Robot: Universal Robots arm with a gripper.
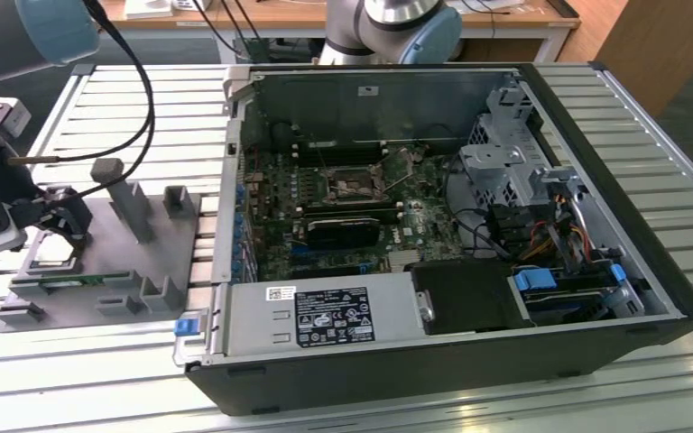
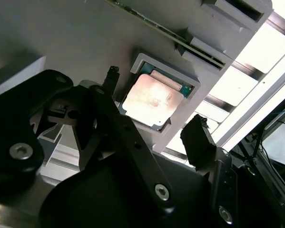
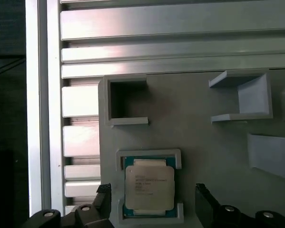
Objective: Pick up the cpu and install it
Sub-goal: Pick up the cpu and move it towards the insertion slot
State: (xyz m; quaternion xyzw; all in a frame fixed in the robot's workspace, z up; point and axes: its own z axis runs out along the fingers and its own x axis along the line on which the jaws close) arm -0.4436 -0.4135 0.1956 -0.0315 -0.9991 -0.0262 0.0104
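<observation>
The cpu point(image 3: 149, 187) is a small square chip with a silver top. It lies flat in a framed pocket of the grey fixture plate point(image 3: 204, 137). In both wrist views my gripper point(image 3: 152, 191) is open and straddles the chip, one dark finger point(image 3: 104, 194) on each side with a gap to the chip's edges. In the second wrist view the cpu point(image 2: 152, 99) sits between the two fingertips point(image 2: 197, 130). In the exterior view my gripper point(image 1: 58, 221) hangs low over the fixture plate point(image 1: 106, 271) at the exterior view's left. The motherboard socket point(image 1: 355, 187) lies inside the computer case.
The open computer case point(image 1: 443, 225) lies on the slatted metal table point(image 1: 635, 99), at the exterior view's right of the fixture. Upright grey posts point(image 1: 130, 203) and pockets point(image 3: 125, 99) rise from the fixture near my gripper. A green memory stick point(image 1: 69, 287) lies along the fixture's near edge.
</observation>
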